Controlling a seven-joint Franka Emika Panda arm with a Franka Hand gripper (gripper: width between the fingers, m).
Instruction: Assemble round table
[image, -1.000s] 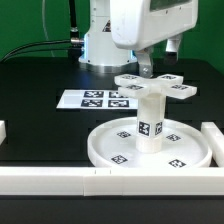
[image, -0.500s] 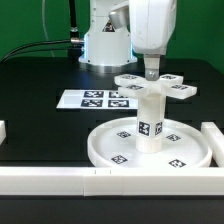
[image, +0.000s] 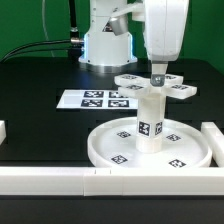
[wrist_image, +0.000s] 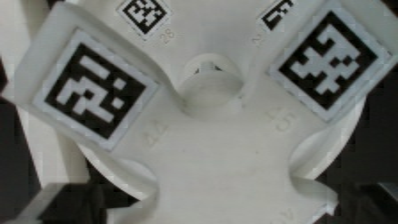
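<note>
Black bench (image: 40, 130), green backdrop behind. White plastic round rimmed disc (image: 100, 148) is set near the front edge, and the short white cylindrical leg (image: 150, 125) is stood upright in its hub. Small white cross-shaped foot (image: 180, 90), tagged on each arm, is seen level at the leg's top; seated or just above cannot be told. Gripper (image: 158, 74) is placed over the foot's centre; released, not clenched. Judgement: foot to be kept level and centred on the leg's axis, side load avoided so the leg is not tipped.
</note>
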